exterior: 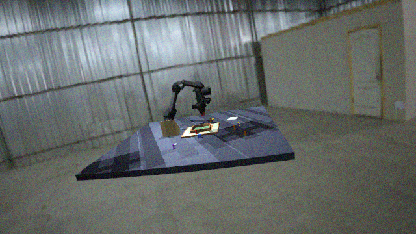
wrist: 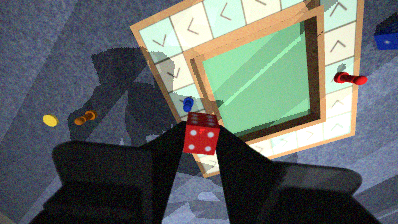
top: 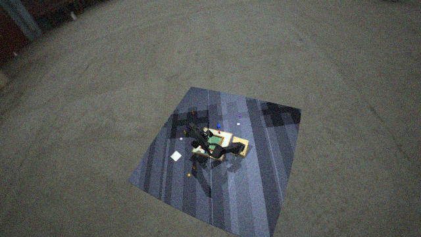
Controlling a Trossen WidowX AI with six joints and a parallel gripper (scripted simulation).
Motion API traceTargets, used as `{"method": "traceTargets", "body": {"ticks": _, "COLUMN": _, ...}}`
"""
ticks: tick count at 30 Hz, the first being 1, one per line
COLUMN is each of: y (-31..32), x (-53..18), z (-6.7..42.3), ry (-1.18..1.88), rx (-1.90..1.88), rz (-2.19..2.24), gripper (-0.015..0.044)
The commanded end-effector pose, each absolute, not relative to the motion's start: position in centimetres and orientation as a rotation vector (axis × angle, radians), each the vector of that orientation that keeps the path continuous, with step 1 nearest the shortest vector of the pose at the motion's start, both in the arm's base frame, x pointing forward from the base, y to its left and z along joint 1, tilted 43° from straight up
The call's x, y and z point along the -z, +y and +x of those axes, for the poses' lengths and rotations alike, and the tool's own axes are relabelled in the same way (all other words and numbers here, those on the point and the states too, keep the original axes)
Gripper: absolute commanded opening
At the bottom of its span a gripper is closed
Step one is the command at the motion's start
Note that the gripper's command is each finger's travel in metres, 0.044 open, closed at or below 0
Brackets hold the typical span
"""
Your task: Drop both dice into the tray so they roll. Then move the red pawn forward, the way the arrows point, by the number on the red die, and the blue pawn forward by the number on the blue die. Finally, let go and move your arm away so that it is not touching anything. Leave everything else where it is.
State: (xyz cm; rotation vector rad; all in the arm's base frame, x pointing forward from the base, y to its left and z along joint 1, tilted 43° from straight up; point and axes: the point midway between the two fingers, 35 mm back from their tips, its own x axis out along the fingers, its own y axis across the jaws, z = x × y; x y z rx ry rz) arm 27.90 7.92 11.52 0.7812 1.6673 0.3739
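Observation:
My gripper (wrist: 201, 127) (exterior: 202, 111) is shut on the red die (wrist: 201, 140), which shows a four-dot face in the wrist view. I hold it in the air above the near edge of the game board (wrist: 190, 28) (exterior: 214, 127), close to the rim of the green tray (wrist: 260, 85) (exterior: 202, 128) in its middle. The blue pawn (wrist: 188, 104) stands on an arrow square just beyond the die. The red pawn (wrist: 350, 78) stands on the board's right-hand side. The blue die (wrist: 387, 38) (exterior: 199, 136) lies on the platform just off the board.
A yellow token (wrist: 49, 120) and an orange pawn (wrist: 85, 118) lie left of the board. A tan box (exterior: 169, 128) stands by the arm's base. A white card (exterior: 233, 118) (top: 175, 155), a purple pawn (exterior: 173, 146) and orange pawns (exterior: 245, 132) are scattered on the grey platform (exterior: 227, 153).

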Motion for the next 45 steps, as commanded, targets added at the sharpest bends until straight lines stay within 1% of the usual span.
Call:
{"method": "traceTargets", "body": {"ticks": 1, "y": 7.1, "x": -10.0, "z": 27.8, "ry": 1.725, "rx": -0.236, "rz": 0.895, "gripper": 0.0000}}
{"method": "traceTargets", "body": {"ticks": 15, "y": 4.8, "x": -6.6, "z": 27.8, "ry": 1.816, "rx": 0.192, "rz": 1.239, "gripper": 0.0000}}
{"method": "traceTargets", "body": {"ticks": 29, "y": 2.7, "x": -3.4, "z": 27.2, "ry": 1.837, "rx": 0.634, "rz": 1.549, "gripper": 0.0000}}
{"method": "traceTargets", "body": {"ticks": 38, "y": 2.7, "x": -3.3, "z": 27.1, "ry": 1.835, "rx": 0.644, "rz": 1.548, "gripper": 0.0000}}
{"method": "traceTargets", "body": {"ticks": 45, "y": 3.0, "x": -2.6, "z": 26.5, "ry": 1.757, "rx": 0.805, "rz": 1.366, "gripper": 0.0000}}
